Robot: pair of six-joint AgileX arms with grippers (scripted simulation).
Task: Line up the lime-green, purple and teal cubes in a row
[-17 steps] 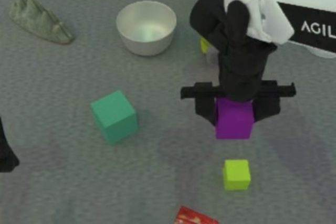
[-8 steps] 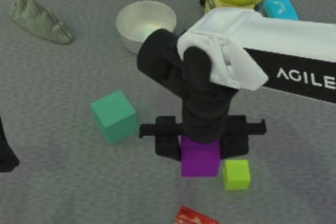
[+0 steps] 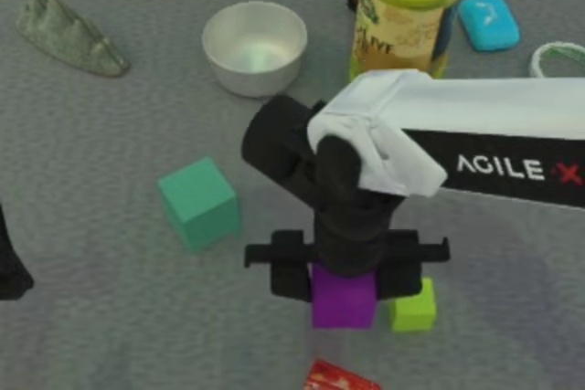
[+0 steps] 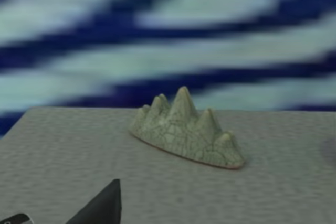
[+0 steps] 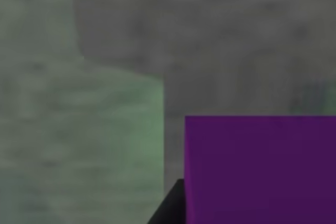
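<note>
Right gripper (image 3: 345, 282) clamped on purple cube (image 3: 343, 300) beside lime-green cube (image 3: 414, 306), near table's (image 3: 110, 317) front edge; bowl (image 3: 254, 46) empty

"AGILE" is printed in white and "X" in red on the black side panel of the right arm (image 3: 512, 166), at 3 o'clock. The bottle (image 3: 402, 20) label lettering is only partly legible.

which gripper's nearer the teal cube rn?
Right. The right gripper, jaws closed on the purple cube, sits to the right of the teal cube and nearer the front edge. The left gripper is parked at the table's left edge, farther away.
</note>
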